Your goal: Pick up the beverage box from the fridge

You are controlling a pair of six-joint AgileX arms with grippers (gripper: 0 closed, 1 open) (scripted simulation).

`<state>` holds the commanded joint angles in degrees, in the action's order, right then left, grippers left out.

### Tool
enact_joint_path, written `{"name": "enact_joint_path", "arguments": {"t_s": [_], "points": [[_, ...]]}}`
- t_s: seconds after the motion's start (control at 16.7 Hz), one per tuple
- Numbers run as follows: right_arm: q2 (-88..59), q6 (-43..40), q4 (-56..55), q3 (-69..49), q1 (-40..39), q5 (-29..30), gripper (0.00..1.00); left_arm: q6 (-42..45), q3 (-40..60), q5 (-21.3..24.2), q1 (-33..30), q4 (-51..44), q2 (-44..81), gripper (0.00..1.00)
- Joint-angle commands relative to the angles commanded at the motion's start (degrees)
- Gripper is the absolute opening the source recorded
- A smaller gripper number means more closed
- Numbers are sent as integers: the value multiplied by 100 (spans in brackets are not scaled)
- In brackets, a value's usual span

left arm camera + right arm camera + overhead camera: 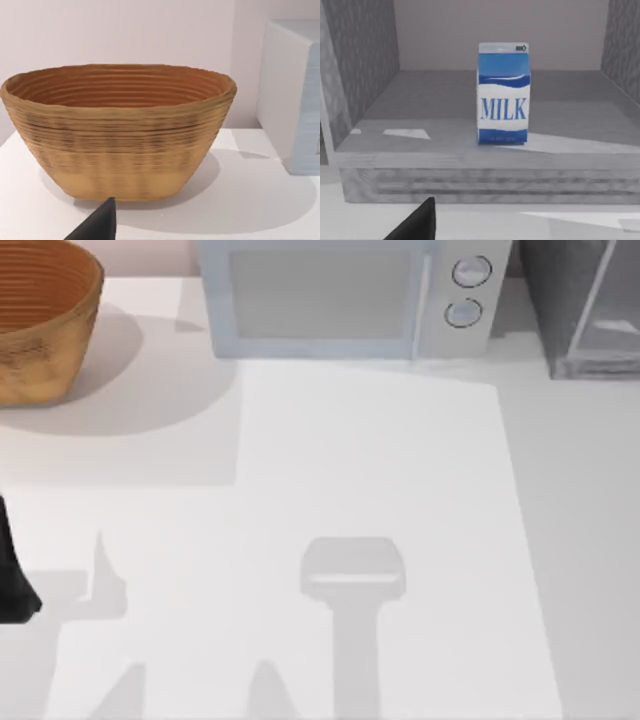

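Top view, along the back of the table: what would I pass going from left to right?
Basket → microwave → fridge, at the right edge. Nearer the front, a black bit of the left arm sits at the left edge.

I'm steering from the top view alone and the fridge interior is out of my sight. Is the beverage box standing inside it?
Observer: Yes, the beverage box stands upright on the fridge floor, MILK face toward the right wrist camera.
Operator: Anything beside it?
Observer: No, it stands alone, apart from both side walls.
Operator: And the left wrist camera?
Observer: It faces the basket, with the microwave beside it.
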<state>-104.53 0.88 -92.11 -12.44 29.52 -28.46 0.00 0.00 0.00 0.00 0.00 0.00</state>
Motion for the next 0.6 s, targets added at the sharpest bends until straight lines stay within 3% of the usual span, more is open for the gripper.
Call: {"name": "enact_joint_path", "arguments": {"t_s": [0.6], "points": [[-2209,-36,1070,-3370,-1197,1292,100,0,0,0,0,0,0,100]]}}
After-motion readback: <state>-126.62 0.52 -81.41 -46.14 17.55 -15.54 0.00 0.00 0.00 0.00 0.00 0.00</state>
